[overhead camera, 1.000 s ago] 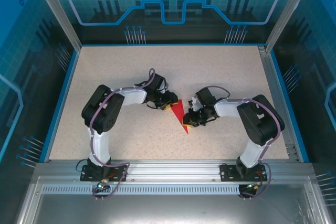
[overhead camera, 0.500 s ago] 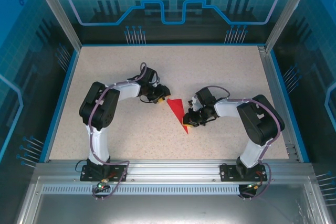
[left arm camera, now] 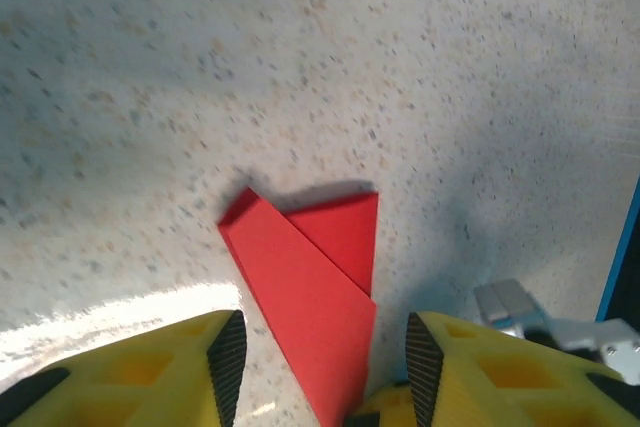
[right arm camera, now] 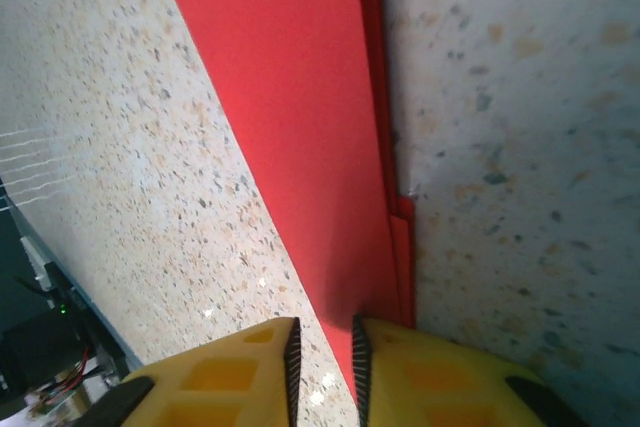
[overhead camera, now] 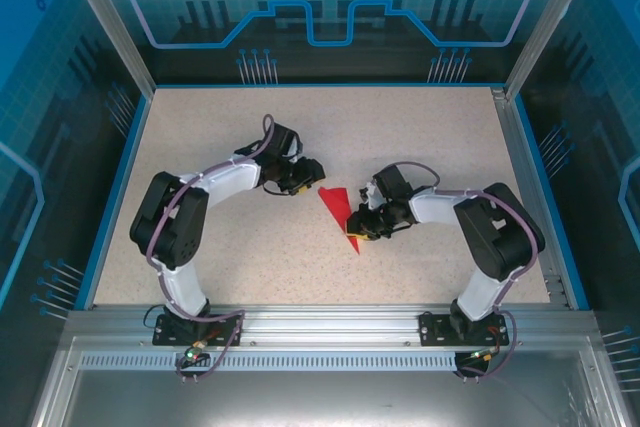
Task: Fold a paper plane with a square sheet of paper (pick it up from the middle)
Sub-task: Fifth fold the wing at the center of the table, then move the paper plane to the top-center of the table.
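The square sheet of paper is folded into a narrow, pointed red paper plane [overhead camera: 340,212] that lies flat mid-table, wide end far, tip near. My left gripper [overhead camera: 308,184] hovers just left of the wide end. In the left wrist view it [left arm camera: 325,375] is open, with the red layers [left arm camera: 305,287] on the table below and ahead. My right gripper [overhead camera: 360,232] sits low at the tip. Its jaws [right arm camera: 325,357] stand a narrow gap apart over the tapering edge of the paper [right arm camera: 290,97], and the right finger [right arm camera: 420,377] rests over the folded layers.
The speckled tabletop [overhead camera: 250,127] has a blue rim [overhead camera: 112,187] and an aluminium frame [overhead camera: 320,322] along the near edge. Both arms reach inward from their bases. A grey metal part [left arm camera: 515,305] shows right of the paper in the left wrist view.
My left gripper has drawn back to the left off the plane's wide end, which now lies uncovered. The right gripper stays at the tip.
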{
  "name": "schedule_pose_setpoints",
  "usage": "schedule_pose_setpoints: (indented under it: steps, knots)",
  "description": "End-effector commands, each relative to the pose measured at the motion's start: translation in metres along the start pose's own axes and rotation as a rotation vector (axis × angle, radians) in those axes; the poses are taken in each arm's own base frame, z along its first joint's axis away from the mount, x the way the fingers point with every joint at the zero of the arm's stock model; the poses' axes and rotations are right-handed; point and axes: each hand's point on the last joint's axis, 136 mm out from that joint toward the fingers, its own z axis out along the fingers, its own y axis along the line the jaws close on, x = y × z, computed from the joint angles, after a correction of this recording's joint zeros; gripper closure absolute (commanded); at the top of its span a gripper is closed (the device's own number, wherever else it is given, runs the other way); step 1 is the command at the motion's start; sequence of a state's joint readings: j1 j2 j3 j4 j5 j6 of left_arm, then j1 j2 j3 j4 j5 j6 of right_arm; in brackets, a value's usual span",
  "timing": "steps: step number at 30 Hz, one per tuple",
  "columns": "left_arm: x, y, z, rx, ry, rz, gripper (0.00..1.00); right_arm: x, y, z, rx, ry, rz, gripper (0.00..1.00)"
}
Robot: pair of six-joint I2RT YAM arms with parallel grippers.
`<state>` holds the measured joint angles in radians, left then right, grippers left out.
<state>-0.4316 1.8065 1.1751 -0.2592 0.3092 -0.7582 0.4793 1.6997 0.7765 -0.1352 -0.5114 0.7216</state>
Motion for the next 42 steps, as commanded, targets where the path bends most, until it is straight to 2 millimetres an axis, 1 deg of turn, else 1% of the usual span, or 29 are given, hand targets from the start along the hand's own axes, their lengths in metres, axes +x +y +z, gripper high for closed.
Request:
schedule_pose_setpoints:
  steps: [1,4,6,9,12,15,17,19,25,27,30,36,42]
  knots:
    - [0.021,0.007,-0.005,-0.095,0.012,-0.016,0.49,-0.011,0.011,-0.023,0.011,-0.114,-0.048,0.72]
    - [0.03,0.003,-0.004,-0.135,0.017,-0.005,0.49,-0.014,0.008,-0.042,0.048,-0.185,-0.062,0.69]
    - [0.036,-0.001,-0.002,-0.151,0.018,0.002,0.48,-0.016,0.0,-0.056,0.071,-0.234,-0.053,0.68]
    - [0.043,-0.005,0.001,-0.18,0.027,0.014,0.47,-0.016,-0.017,-0.071,0.111,-0.291,-0.015,0.65]
    - [0.049,-0.008,0.005,-0.212,0.036,0.015,0.44,-0.015,-0.033,-0.082,0.131,-0.327,0.033,0.62]
    - [0.053,-0.014,0.008,-0.24,0.045,0.03,0.41,-0.012,-0.043,-0.087,0.123,-0.345,0.062,0.6]
    - [0.056,-0.015,0.01,-0.266,0.05,0.038,0.38,-0.01,-0.046,-0.088,0.118,-0.35,0.072,0.57]
    - [0.058,-0.015,0.012,-0.297,0.057,0.039,0.37,-0.009,-0.049,-0.088,0.116,-0.349,0.08,0.56]
    - [0.064,-0.016,0.022,-0.378,0.089,0.056,0.36,-0.009,-0.048,-0.083,0.088,-0.332,0.084,0.56]
    - [0.064,-0.015,0.024,-0.417,0.097,0.058,0.34,-0.009,-0.047,-0.082,0.08,-0.331,0.085,0.55]
    - [0.063,-0.015,0.028,-0.47,0.109,0.064,0.33,-0.01,-0.047,-0.08,0.078,-0.327,0.087,0.55]
    - [0.062,-0.009,0.036,-0.592,0.134,0.082,0.33,-0.009,-0.047,-0.076,0.065,-0.311,0.093,0.55]
    - [0.062,-0.01,0.046,-0.621,0.159,0.086,0.32,-0.008,-0.049,-0.073,0.065,-0.301,0.096,0.54]
